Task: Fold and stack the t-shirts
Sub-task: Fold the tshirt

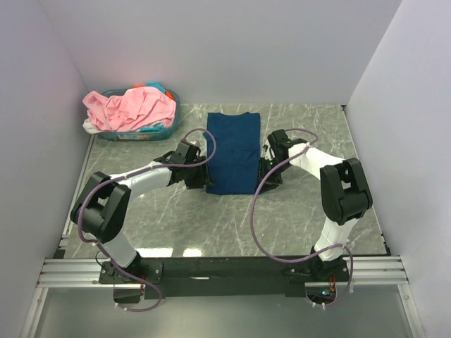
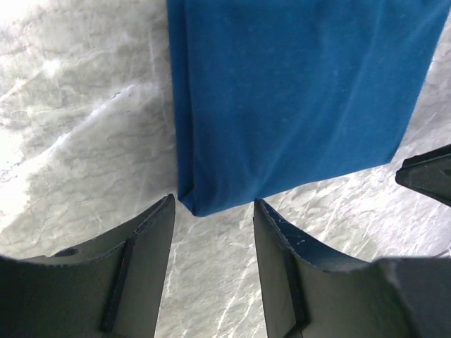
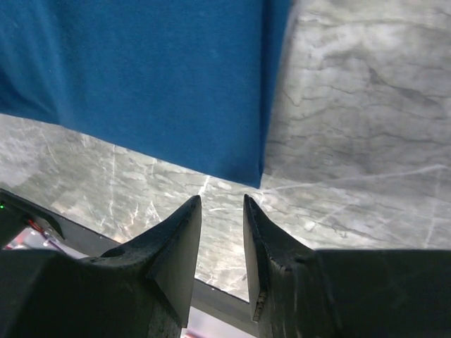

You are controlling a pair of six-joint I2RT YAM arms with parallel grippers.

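Navy t-shirt [image 1: 232, 151] flat, ctr of marble table [image 1: 320, 130]

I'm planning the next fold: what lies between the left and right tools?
The near edge of the folded blue shirt spans the gap between the left tool and the right tool; this is clearest in the top view.

Grey marble-pattern table [image 1: 296, 218], 3 plain white walls [image 1: 232, 49], aluminium rail [image 1: 70, 271] near edge; light apparently even.
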